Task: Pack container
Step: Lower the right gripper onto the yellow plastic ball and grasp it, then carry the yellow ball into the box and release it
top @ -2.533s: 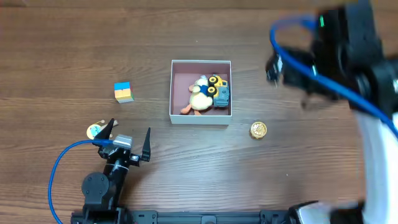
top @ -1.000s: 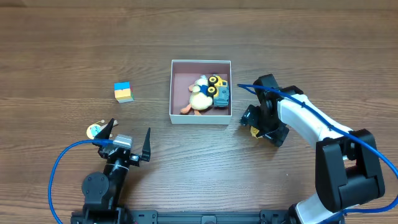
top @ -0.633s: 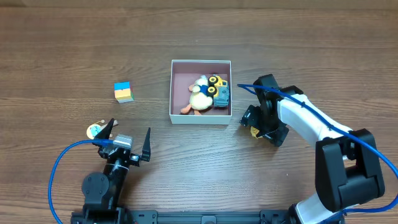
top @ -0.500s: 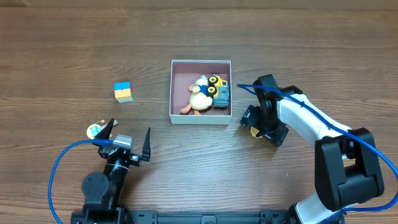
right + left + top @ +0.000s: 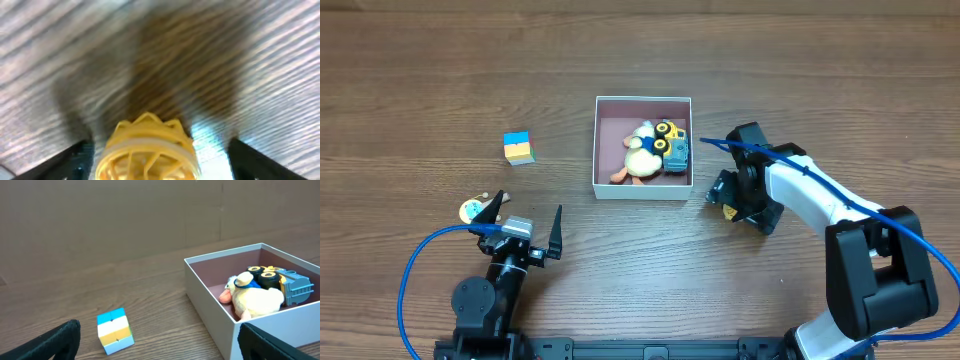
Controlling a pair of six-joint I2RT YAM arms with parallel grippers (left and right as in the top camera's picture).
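The container (image 5: 642, 192) is a square white box with a mauve inside, at the table's middle. It holds a plush duck (image 5: 642, 158) and a blue and yellow toy truck (image 5: 674, 148). It also shows in the left wrist view (image 5: 210, 305), at the right. My right gripper (image 5: 728, 205) is down at the table, right of the container, open, with a finger on each side of a round yellow toy (image 5: 147, 150) that shows at the bottom of the right wrist view. My left gripper (image 5: 530, 205) is open and empty near the front left.
A blue, white and orange cube (image 5: 519, 148) sits left of the container and shows in the left wrist view (image 5: 115, 330). A small round blue and yellow piece (image 5: 471, 210) lies beside my left gripper's left finger.
The right arm came down from high at the back right to the yellow toy. Over the last second it has barely shifted. The left arm has not moved.
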